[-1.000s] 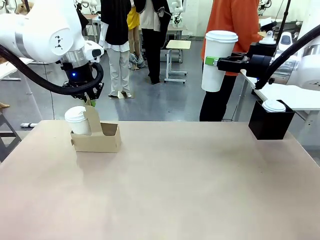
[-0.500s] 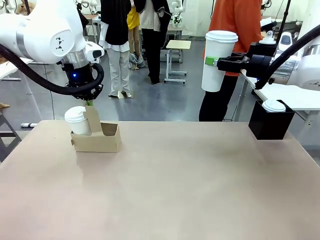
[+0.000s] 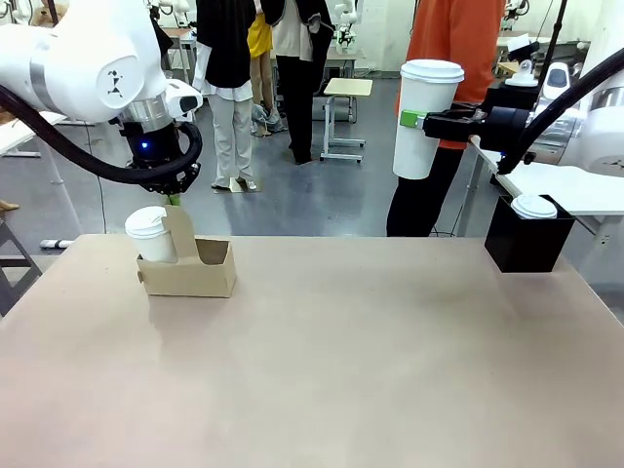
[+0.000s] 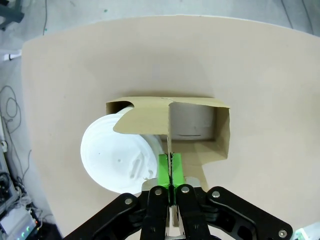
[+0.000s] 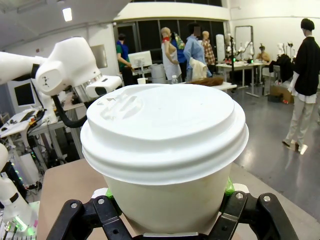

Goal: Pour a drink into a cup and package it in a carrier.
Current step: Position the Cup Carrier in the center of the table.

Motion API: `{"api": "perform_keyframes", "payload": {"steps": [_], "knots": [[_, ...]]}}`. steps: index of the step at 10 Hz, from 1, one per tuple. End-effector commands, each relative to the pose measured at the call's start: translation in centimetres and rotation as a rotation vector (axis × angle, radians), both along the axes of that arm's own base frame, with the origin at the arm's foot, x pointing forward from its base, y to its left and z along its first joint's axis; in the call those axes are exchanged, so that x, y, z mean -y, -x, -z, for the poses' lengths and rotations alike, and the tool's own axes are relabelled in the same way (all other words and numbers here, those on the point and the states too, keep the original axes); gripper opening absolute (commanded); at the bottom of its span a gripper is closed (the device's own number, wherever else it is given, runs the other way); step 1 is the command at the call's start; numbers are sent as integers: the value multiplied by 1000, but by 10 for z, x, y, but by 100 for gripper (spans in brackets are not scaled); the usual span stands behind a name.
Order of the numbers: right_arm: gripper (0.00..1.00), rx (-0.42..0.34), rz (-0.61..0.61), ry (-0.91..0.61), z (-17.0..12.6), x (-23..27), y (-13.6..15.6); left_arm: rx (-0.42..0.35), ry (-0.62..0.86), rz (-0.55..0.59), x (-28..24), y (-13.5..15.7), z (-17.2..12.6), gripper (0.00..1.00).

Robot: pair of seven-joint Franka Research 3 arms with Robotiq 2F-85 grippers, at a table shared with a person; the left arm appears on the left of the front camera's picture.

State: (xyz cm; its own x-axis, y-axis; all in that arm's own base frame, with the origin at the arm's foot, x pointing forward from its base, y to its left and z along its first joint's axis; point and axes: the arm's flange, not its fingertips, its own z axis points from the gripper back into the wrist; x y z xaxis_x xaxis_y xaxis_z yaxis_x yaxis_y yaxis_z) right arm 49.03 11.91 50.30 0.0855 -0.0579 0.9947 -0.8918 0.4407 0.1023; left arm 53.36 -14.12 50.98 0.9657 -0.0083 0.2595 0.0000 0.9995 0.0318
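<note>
Over at ten o'clock on the table [image 3: 390, 370], your carrier [image 3: 210, 271] sits flat, with its upright handle panel rising from the middle. Your left gripper [image 3: 175, 201] hangs straight above it, jaws pressed together on the top edge of that panel. From the left wrist camera you can see the green pads [image 4: 164, 170] pinching the cardboard, with only the panel between them. A second cup [image 3: 150, 234], white and lidded, stands in the pocket on the nine o'clock side of the handle, right against the panel. The pocket on the three o'clock side shows bare cardboard inside.

Up toward one o'clock, held high in the air, your right gripper [image 3: 414, 120] reaches in sideways and is clamped around the lidded cup [image 3: 426, 97]. Its fingers grip the cup's wall about midway up, and the cup is upright with its lid on top. From the right wrist camera you see the lid sitting level and the fingers hugging the cup from either side below the rim.

At two o'clock, at the table's far corner, a black box [image 3: 526, 249] stands with a white lid [image 3: 534, 206] resting on top. A person in an orange top [image 3: 453, 39] stands beyond the far edge at about one o'clock, behind the held cup.
</note>
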Motion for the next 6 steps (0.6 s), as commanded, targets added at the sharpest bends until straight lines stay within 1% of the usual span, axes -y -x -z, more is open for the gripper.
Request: {"api": "perform_keyframes", "payload": {"steps": [1,2,3,4,5,6], "knots": [[82,9,13,10,-6,-2,0,35,-1,-67,15,27,-31,2],[82,9,13,10,-6,-2,0,46,9,-85,29,43,-41,2],[82,9,13,10,-6,-2,0,48,18,-89,45,62,-52,2],[82,9,13,10,-6,-2,0,66,30,-90,65,85,-60,2],[82,9,13,10,-6,-2,0,92,32,-93,85,106,-65,2],[82,9,13,10,-6,-2,0,96,46,-108,109,130,-65,2]]}}
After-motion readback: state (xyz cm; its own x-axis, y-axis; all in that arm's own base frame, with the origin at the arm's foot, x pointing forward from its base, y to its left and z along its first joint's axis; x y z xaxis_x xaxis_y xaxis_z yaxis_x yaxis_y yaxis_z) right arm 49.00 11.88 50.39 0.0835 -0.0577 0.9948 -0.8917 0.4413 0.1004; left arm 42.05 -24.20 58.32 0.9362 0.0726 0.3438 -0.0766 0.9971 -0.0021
